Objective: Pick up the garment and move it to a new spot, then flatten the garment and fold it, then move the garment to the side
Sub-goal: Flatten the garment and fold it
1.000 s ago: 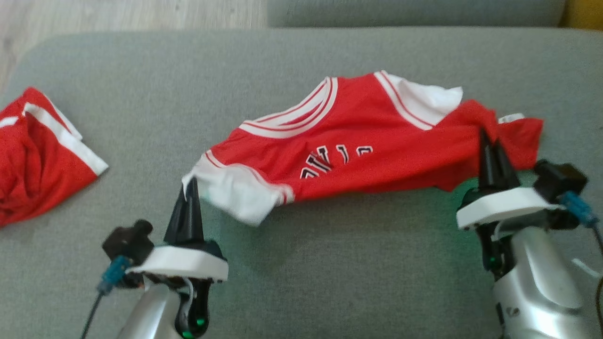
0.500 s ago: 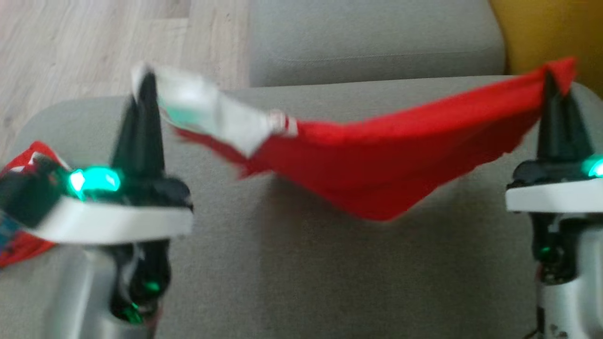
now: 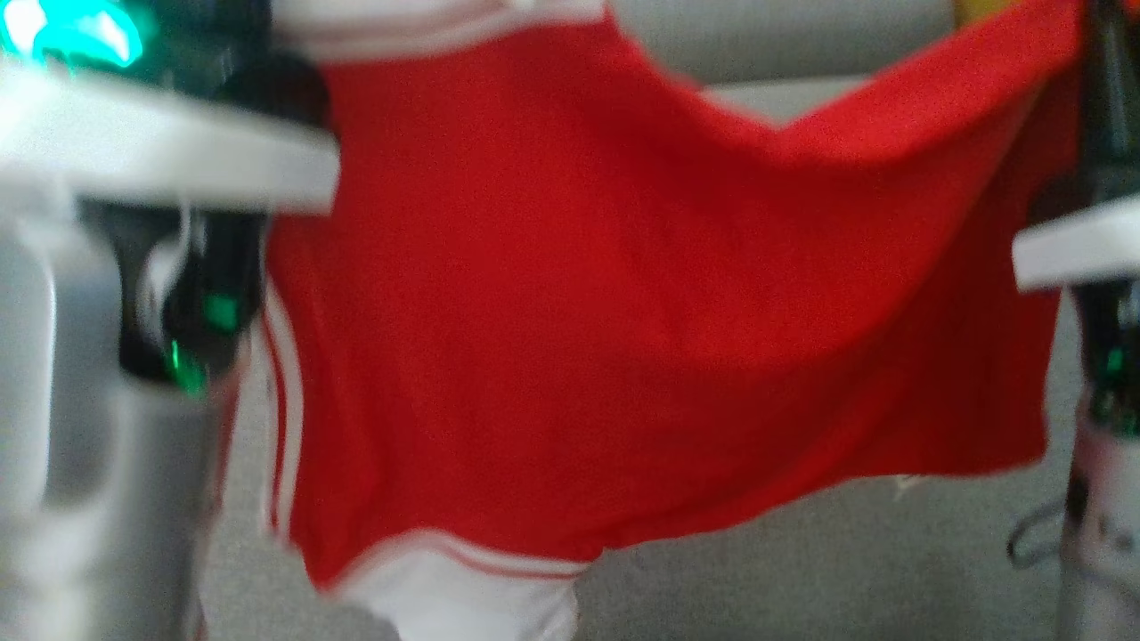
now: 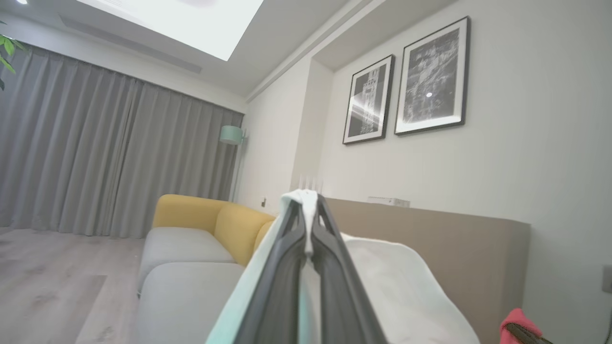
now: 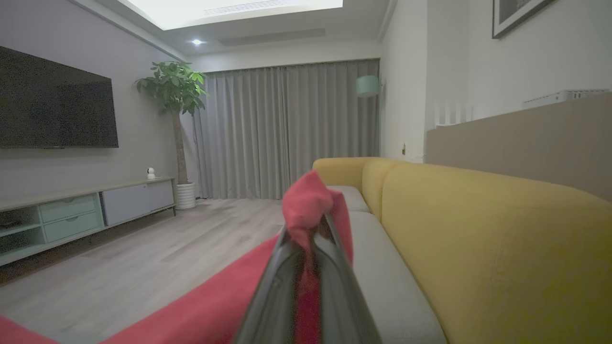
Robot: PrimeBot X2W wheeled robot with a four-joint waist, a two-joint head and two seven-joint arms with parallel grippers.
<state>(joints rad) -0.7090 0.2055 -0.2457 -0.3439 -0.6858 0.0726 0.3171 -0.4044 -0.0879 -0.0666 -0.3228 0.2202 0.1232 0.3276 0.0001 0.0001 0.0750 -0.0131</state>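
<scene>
The garment [image 3: 623, 294], a red jersey with white striped trim, hangs spread in the air between my two grippers, close to the head camera and blurred. Its white-edged bottom corner [image 3: 463, 596] droops at the lower left. In the left wrist view my left gripper [image 4: 306, 203] is shut on a white edge of the garment [image 4: 397, 286]. My right gripper [image 5: 308, 229] is shut on a bunched red corner [image 5: 306, 200], and more red cloth trails off to the lower left. In the head view the right gripper's dark fingers [image 3: 1104, 107] stand at the right edge.
The grey sofa seat [image 3: 802, 570] lies below the hanging cloth. A yellow sofa back [image 5: 478, 229] and a tan ledge [image 4: 430, 239] run along the wall. Wood floor [image 5: 143, 267], a low TV unit [image 5: 71, 210] and a potted plant [image 5: 174, 95] lie beyond.
Both arms have raised the garment off the seat. It has gone from draped low to hanging spread right before the head camera. The head view itself has also shifted.
</scene>
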